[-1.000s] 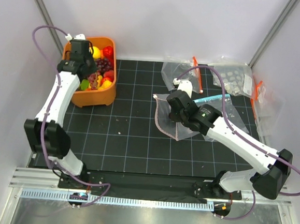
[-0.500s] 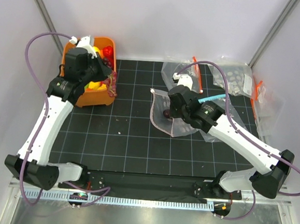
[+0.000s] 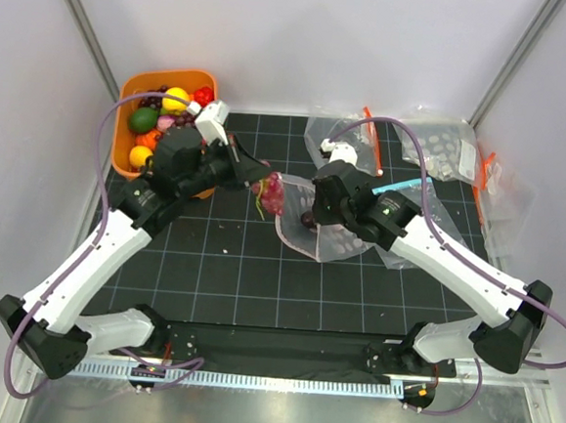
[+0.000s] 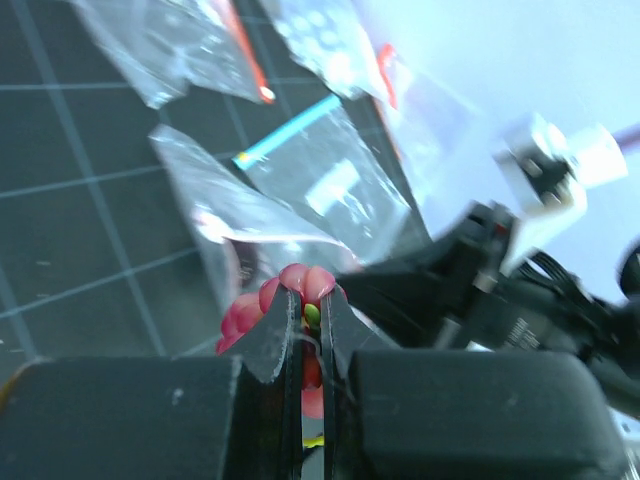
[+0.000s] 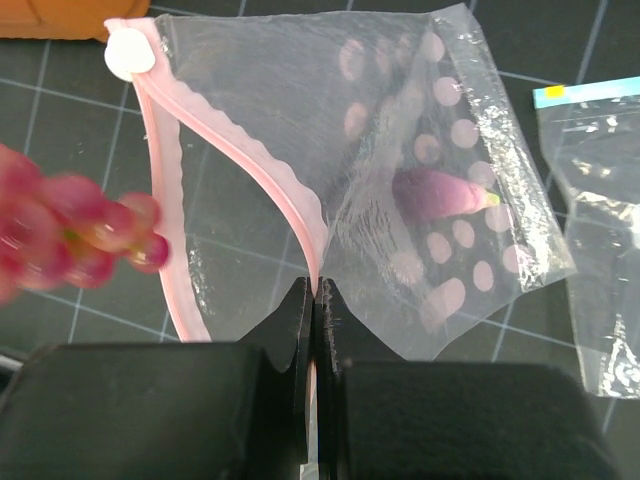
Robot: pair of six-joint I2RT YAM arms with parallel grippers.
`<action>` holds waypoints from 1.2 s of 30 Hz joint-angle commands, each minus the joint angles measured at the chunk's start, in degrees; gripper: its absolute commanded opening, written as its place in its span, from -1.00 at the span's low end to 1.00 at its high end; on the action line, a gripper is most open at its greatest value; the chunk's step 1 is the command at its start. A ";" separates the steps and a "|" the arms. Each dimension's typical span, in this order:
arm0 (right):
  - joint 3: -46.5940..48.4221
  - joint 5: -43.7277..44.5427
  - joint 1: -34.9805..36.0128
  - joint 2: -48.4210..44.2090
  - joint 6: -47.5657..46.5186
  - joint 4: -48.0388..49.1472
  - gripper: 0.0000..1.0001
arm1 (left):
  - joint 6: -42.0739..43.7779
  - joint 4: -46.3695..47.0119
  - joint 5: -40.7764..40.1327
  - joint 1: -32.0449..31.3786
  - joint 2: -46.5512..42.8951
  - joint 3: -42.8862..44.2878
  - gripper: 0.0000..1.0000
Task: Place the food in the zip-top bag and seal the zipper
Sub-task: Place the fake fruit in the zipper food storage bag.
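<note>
My right pincer (image 5: 313, 290) is clamped together on the zipper (image 5: 165, 200), lifting that lip so the bag (image 5: 260, 90) gapes toward my other arm. My left pincer (image 4: 303, 300) is pinched on the grapes (image 4: 243, 315), which hang just beside the mouth, ready to drop in, I reckon. One purple piece (image 5: 445, 193) lies inside the bag. The tub (image 3: 166, 74) at the far left holds the rest of the food: a lemon (image 3: 177, 95), plus green, red and orange bits

Red grape bunch (image 3: 271, 195) hangs beside the open clear bag (image 5: 300, 110), pink zipper (image 5: 272, 180) parted.
</note>
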 commanded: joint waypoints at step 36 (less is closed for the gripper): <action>-3.51 -3.77 -2.30 -10.89 3.68 1.78 -0.99 | -2.55 11.40 -16.71 -22.01 18.22 -9.36 -0.66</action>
